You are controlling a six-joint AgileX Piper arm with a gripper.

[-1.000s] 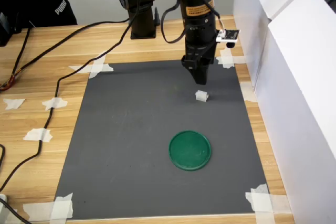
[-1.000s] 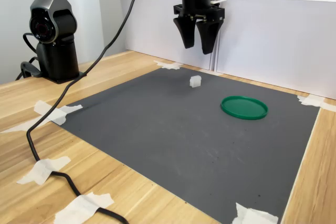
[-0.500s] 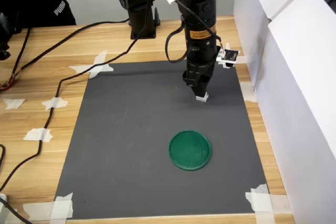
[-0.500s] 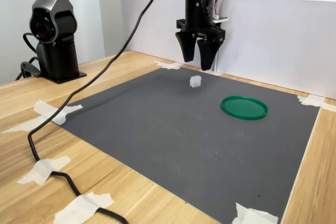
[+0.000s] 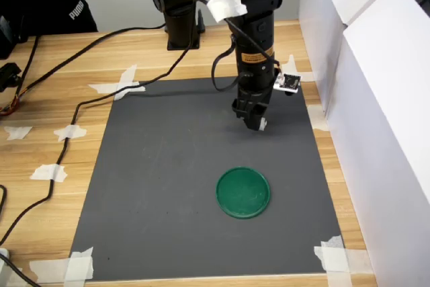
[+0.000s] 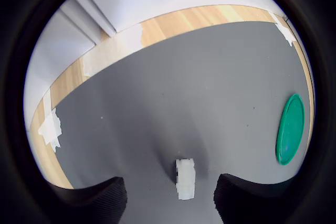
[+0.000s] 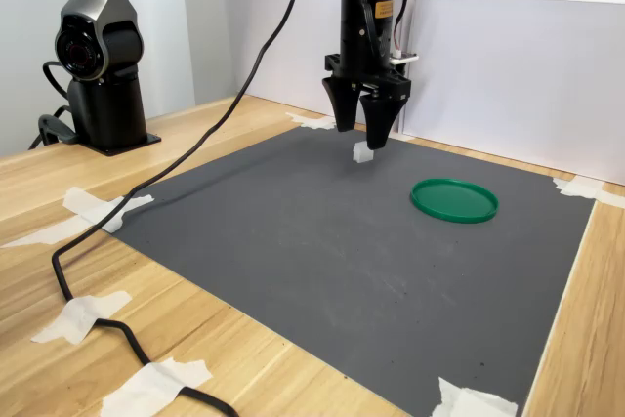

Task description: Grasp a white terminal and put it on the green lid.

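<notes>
The white terminal [image 7: 361, 152] is a tiny white block on the dark grey mat. In the wrist view the white terminal [image 6: 185, 178] lies between my two dark fingers [image 6: 97, 203], touching neither. My gripper [image 7: 359, 134] is open and points straight down, with its tips just above the block. In the first exterior view my gripper [image 5: 254, 124] covers most of the block. The green lid [image 7: 453, 199] lies flat on the mat, apart from the terminal and nearer the camera in the first exterior view, where the green lid [image 5: 242, 192] is bare.
The grey mat [image 5: 175, 186] is taped to a wooden table [image 5: 54, 99]. White panels [image 5: 376, 119] wall off the first exterior view's right. A black stand [image 7: 98, 56] and a black cable [image 7: 107, 202] sit at the second exterior view's left.
My gripper has come down from well above the mat until its open fingers reach the white terminal. Terminal and lid have not moved.
</notes>
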